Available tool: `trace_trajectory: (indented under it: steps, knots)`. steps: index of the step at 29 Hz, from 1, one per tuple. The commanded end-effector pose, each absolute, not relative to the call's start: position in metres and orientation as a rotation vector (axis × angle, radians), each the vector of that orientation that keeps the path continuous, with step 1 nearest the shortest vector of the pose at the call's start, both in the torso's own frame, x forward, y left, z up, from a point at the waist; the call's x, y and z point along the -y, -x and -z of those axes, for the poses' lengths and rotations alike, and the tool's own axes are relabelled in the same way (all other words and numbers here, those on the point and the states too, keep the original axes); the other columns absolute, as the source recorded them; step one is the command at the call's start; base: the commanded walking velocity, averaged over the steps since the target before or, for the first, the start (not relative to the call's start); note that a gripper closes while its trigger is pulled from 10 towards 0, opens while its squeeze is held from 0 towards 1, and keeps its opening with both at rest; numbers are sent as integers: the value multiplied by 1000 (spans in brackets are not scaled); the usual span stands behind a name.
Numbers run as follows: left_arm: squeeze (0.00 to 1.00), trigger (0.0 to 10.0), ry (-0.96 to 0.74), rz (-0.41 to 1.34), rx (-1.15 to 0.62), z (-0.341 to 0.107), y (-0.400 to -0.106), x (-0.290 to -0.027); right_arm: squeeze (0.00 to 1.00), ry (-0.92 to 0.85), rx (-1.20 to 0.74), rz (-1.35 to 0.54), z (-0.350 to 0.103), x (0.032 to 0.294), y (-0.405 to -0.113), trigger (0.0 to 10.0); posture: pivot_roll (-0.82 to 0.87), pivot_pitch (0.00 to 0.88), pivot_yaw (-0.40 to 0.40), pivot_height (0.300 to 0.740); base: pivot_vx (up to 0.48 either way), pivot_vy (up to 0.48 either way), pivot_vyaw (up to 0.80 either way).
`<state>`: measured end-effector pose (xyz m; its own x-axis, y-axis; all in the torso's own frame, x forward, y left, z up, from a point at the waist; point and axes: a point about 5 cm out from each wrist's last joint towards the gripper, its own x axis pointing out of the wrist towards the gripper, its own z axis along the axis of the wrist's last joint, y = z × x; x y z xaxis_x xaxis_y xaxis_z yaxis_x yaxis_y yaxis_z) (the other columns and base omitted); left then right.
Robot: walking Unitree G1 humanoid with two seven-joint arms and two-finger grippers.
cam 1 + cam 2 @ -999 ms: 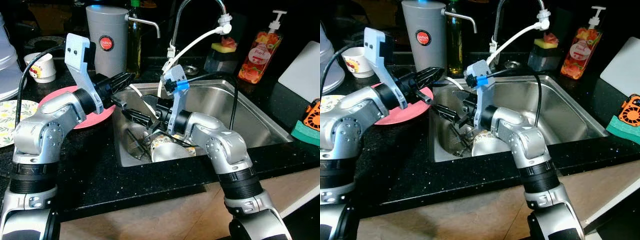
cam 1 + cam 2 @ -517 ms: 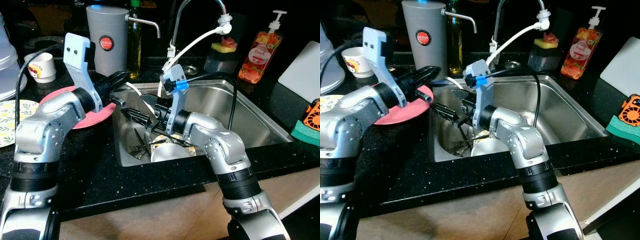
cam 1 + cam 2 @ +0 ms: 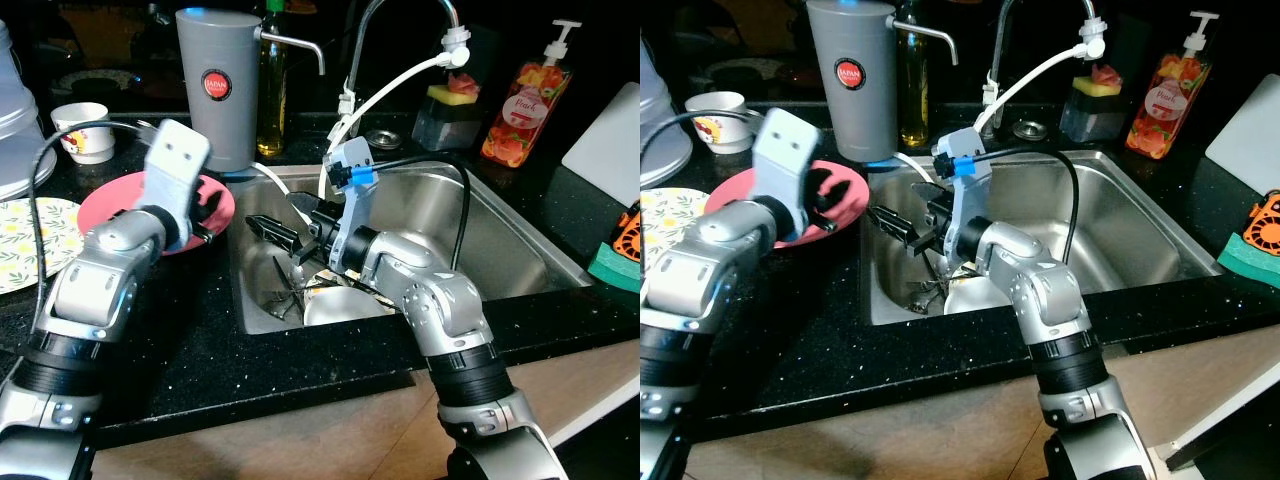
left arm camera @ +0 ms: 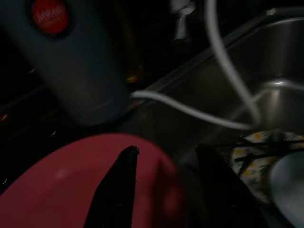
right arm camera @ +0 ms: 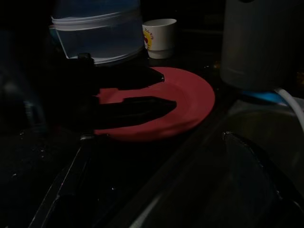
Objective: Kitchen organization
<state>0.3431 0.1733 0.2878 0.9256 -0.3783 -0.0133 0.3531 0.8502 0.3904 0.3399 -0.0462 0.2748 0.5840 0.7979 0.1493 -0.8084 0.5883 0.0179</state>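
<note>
Over the sink [image 3: 520, 250], centre of the frame, the right gripper [image 3: 272, 230] hangs above the dish pile with its fingers spread and nothing between them; under it sit a floral plate [image 3: 330, 285], a white bowl [image 3: 345, 308] and some cutlery [image 3: 285, 300] at the lower left of the basin. Left gripper [image 3: 207, 218] is at the red plate [image 3: 100, 205] on the counter, left of centre; its wrist view shows the fingers [image 4: 118, 190] parted just over the plate's surface, holding nothing. My read: the step is picking up the red plate from the counter with the left gripper. To do it well, I'd drop the right gripper straight down onto the floral plate's exposed rim, not the bowl, since the rounded steel looks slippery. Keep clear of the white hose [image 3: 400, 85] and the black cable looping over the arm. Pinch rim edge-on, lift slowly so the plate doesn't tip. Right should hold off the red plate, or steady it if stacking. Risk: a wet plate slipping back onto the counter
</note>
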Motion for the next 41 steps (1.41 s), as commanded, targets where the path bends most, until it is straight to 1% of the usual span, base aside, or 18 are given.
trace_trajectory:
  steps: [1,2,4,10,13,14,20,23,24,25,26,27,28,33,41]
  knots:
    - [0,10000,-403,470,26,-283,-336,-169,0,-76,124,-948,-273,47,-337,10000,-11,83,-49,740,0,0,0]
    - [0,10000,-422,499,-3,-279,-333,-169,0,-73,122,-951,-273,47,-336,10000,-8,80,-53,740,0,0,0]
    - [0,10000,-466,479,-36,-275,-333,-173,0,-69,121,-956,-272,47,-336,10000,-8,80,-53,740,0,0,0]
    - [0,10000,-632,348,-112,-265,-339,-191,0,-55,112,-994,-271,44,-332,10000,-9,71,-52,740,0,0,0]
    - [0,10000,-709,319,-137,-261,-340,-197,0,-41,107,-1001,-269,43,-330,10000,-9,71,-52,740,0,0,0]
    - [0,10000,-765,302,-158,-257,-339,-201,0,-36,105,-1000,-268,44,-330,10000,-9,71,-52,740,0,0,0]
    - [0,10000,-789,297,-192,-251,-338,-204,0,-34,104,-999,-268,44,-330,10000,-11,71,-53,740,0,0,0]
    - [0,10000,-830,280,-239,-242,-338,-210,0,-29,105,-999,-268,45,-330,10000,-12,72,-54,740,0,0,0]
    - [0,8157,-838,280,-250,-240,-338,-211,0,-28,105,-999,-268,45,-330,10000,-12,77,-55,740,0,0,0]
    - [0,5098,-845,279,-258,-238,-338,-212,0,-27,104,-999,-268,45,-330,10000,-12,77,-55,740,0,0,0]
    - [0,2627,-851,280,-261,-237,-338,-213,0,-26,104,-999,-268,45,-330,10000,-12,77,-55,740,0,0,0]
    - [0,2627,-855,281,-263,-237,-338,-213,0,-25,104,-999,-268,45,-330,10000,-12,77,-55,740,0,0,0]
    - [0,0,-853,283,-261,-237,-338,-213,0,-24,104,-997,-268,45,-330,10000,-13,81,-55,740,0,0,0]
    - [0,0,-844,281,-239,-242,-337,-211,0,-24,108,-984,-270,47,-333,10000,-11,84,-57,740,0,0,0]
    - [0,0,-881,163,-124,-261,-343,-217,0,-30,119,-967,-273,49,-336,10000,-11,86,-57,740,0,0,0]
